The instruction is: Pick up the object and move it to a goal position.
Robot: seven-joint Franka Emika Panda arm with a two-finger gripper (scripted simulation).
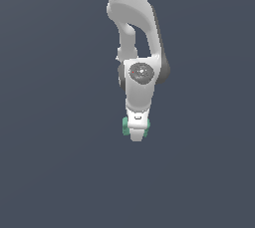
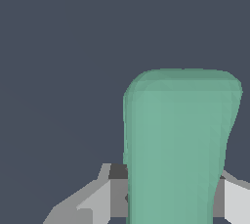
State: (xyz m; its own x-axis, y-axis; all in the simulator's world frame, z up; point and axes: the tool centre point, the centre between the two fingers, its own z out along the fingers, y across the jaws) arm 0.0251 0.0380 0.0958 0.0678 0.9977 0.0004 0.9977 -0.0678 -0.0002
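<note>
The object is a small teal-green block [image 1: 125,126]. In the exterior view it sits at the tip of the white arm, and only its ends show on either side of the gripper [image 1: 136,133]. In the wrist view the block [image 2: 178,145] fills the space between the two fingers [image 2: 97,201], which press against its sides. The gripper is shut on the block and holds it against the plain dark grey background. Whether the block rests on a surface or hangs in the air I cannot tell.
The white arm [image 1: 134,33] comes down from the top of the exterior view. Around it there is only uniform dark grey ground [image 1: 50,172]. No goal marker shows in either view.
</note>
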